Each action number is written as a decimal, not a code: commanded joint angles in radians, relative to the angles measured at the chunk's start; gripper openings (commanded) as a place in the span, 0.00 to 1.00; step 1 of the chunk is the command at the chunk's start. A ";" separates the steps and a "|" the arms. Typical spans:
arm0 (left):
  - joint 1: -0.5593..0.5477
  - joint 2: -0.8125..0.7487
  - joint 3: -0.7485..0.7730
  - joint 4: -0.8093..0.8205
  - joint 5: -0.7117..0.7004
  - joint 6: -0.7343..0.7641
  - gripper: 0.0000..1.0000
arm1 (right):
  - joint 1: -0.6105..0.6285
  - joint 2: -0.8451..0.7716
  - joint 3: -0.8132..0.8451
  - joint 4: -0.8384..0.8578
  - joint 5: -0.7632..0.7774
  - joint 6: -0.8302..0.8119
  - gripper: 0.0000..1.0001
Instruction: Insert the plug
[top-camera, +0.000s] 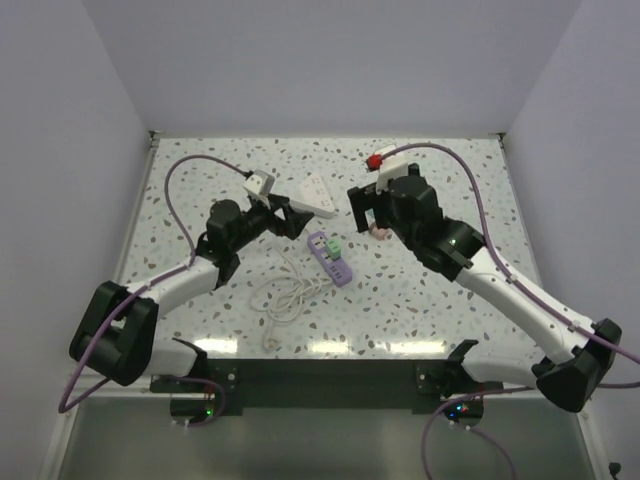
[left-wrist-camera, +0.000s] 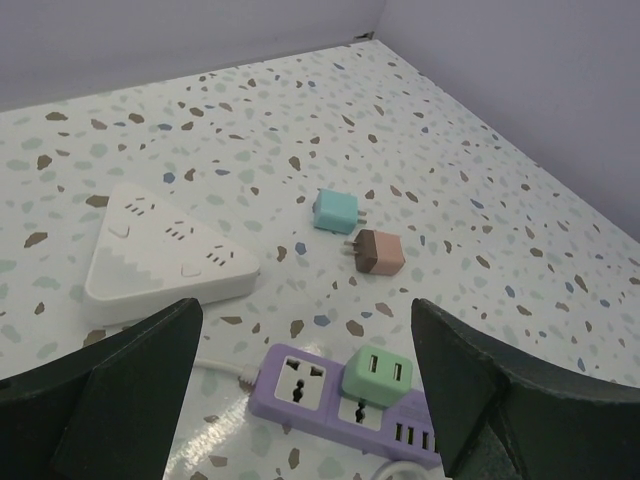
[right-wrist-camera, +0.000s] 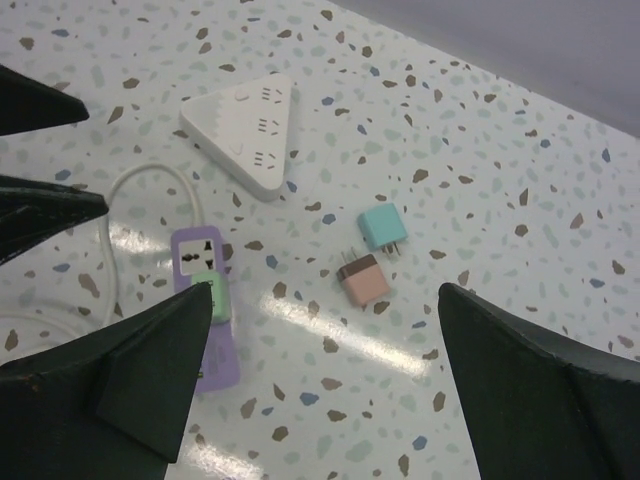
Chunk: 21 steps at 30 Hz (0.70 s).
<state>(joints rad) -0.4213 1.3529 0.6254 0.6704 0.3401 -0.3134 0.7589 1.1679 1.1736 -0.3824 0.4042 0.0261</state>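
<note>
A purple power strip (top-camera: 330, 260) (left-wrist-camera: 300, 385) (right-wrist-camera: 198, 255) lies mid-table with a green plug (top-camera: 331, 245) (left-wrist-camera: 378, 375) (right-wrist-camera: 217, 300) seated in its second socket. A teal plug (left-wrist-camera: 336, 210) (right-wrist-camera: 381, 227) and a pink plug (top-camera: 380, 232) (left-wrist-camera: 380, 252) (right-wrist-camera: 363, 281) lie loose on the table to its right, prongs showing. My left gripper (top-camera: 290, 215) (left-wrist-camera: 305, 310) hovers open well above the table, holding nothing. My right gripper (top-camera: 365, 210) (right-wrist-camera: 325, 290) hangs open and empty over the pink plug. In the top view the right gripper hides the teal plug.
A white triangular power strip (top-camera: 313, 195) (left-wrist-camera: 165, 255) (right-wrist-camera: 245, 135) rests behind the purple one. The strip's white cable (top-camera: 285, 295) (right-wrist-camera: 150, 190) coils toward the near edge. Walls enclose the table on three sides.
</note>
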 joint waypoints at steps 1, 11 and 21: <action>-0.002 -0.011 0.036 0.014 0.008 0.005 0.91 | -0.074 0.105 0.102 -0.067 0.061 0.086 0.99; -0.002 -0.047 0.017 -0.015 -0.024 0.027 0.92 | -0.119 0.226 0.126 -0.116 0.109 0.172 0.99; -0.002 -0.031 0.014 0.006 -0.003 0.014 0.92 | -0.121 0.112 -0.046 0.111 0.243 0.159 0.99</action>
<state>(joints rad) -0.4213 1.3327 0.6266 0.6533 0.3290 -0.3103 0.6384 1.3514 1.1938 -0.4183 0.6220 0.2138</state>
